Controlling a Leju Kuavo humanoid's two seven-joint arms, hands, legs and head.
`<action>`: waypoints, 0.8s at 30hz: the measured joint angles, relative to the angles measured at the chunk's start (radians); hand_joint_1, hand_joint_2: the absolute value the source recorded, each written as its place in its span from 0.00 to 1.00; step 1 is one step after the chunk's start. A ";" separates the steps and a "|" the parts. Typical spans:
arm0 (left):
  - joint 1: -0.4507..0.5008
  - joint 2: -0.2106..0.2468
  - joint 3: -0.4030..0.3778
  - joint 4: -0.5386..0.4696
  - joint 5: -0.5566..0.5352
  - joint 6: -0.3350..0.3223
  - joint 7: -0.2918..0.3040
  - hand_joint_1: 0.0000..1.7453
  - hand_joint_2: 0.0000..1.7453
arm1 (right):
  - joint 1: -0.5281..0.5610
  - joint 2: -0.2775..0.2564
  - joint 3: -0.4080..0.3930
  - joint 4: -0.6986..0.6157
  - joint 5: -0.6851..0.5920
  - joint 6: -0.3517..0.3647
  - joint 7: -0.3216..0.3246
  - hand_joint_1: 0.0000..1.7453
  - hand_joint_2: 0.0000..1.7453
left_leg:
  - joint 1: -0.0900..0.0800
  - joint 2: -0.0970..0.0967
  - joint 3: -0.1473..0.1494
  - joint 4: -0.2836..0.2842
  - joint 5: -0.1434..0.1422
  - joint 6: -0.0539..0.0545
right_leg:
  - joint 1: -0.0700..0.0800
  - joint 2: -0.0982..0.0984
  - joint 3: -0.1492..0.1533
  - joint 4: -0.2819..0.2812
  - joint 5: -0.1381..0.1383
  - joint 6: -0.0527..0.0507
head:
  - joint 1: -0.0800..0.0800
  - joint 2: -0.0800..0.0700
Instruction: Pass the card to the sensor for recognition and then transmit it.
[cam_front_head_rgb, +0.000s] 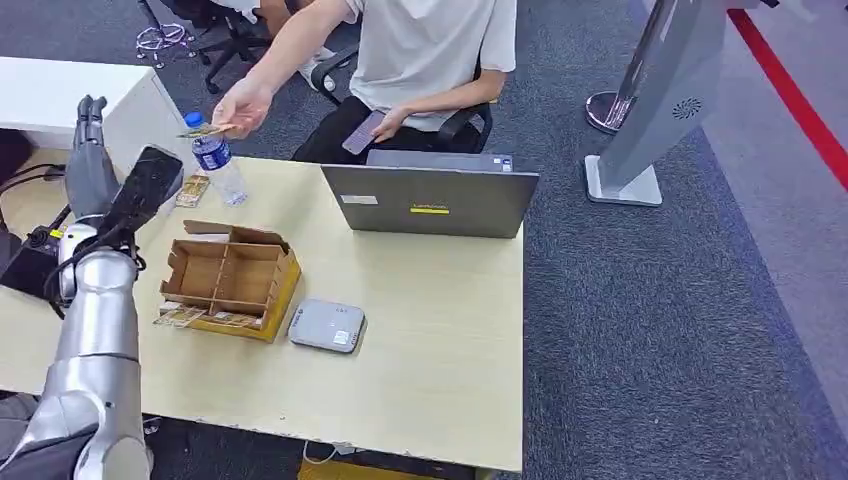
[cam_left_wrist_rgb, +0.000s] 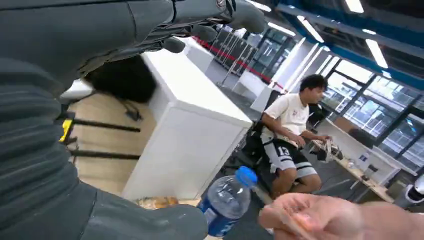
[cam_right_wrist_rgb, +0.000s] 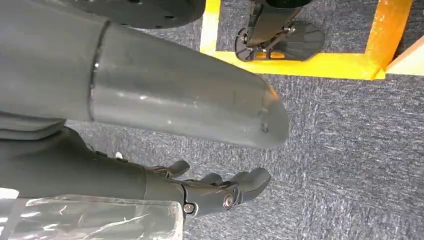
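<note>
Fingers (cam_front_head_rgb: 90, 112) of the left hand (cam_front_head_rgb: 90, 165) stand straight up and together at the far-left corner of the desk (cam_front_head_rgb: 440, 340), with nothing between them; the raised silver arm carries the hand above the desk's left edge. Down by the carpet, the right hand (cam_right_wrist_rgb: 215, 192) hangs with its fingers (cam_right_wrist_rgb: 250, 180) loosely curled and empty. On the desk nearest the robot lies a small grey sensor box (cam_front_head_rgb: 328, 325), just beside a yellow-based cardboard organiser (cam_front_head_rgb: 228, 278) with a few cards at its foot. Further along sit an open grey laptop (cam_front_head_rgb: 430, 200) and, near the far-left corner, a water bottle (cam_front_head_rgb: 217, 160) with a blue cap. Just above that bottle, a person's hand (cam_front_head_rgb: 240, 105) holds the card (cam_front_head_rgb: 203, 130), clear of the robot's fingers. That person sits in a black chair (cam_front_head_rgb: 460, 120) behind the desk, a phone (cam_front_head_rgb: 362, 132) in the other hand. A white stand (cam_front_head_rgb: 650, 110) rises on the carpet to the right
</note>
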 joint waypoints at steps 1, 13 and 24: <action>-0.013 -0.002 -0.023 0.000 -0.029 0.011 0.010 0.00 1.00 | 0.000 0.000 0.000 0.000 0.002 0.003 0.003 0.00 0.00 | 0.000 0.000 0.000 0.000 0.000 0.000 | 0.000 0.000 0.000 0.000 0.000 0.000 | 0.000 0.000; -0.164 -0.025 -0.266 0.025 -0.356 0.124 0.122 1.00 1.00 | -0.003 0.000 0.002 0.003 0.026 0.023 0.021 0.00 0.00 | 0.000 0.000 0.000 0.000 0.000 0.000 | 0.000 0.000 0.000 0.000 0.000 0.000 | 0.000 0.000; -0.307 -0.053 -0.481 0.077 -0.637 0.214 0.219 1.00 1.00 | -0.005 0.000 0.009 0.005 0.058 0.046 0.046 0.00 0.00 | 0.000 0.000 -0.001 0.001 0.000 0.000 | 0.000 0.000 0.000 0.000 0.001 0.001 | 0.000 0.000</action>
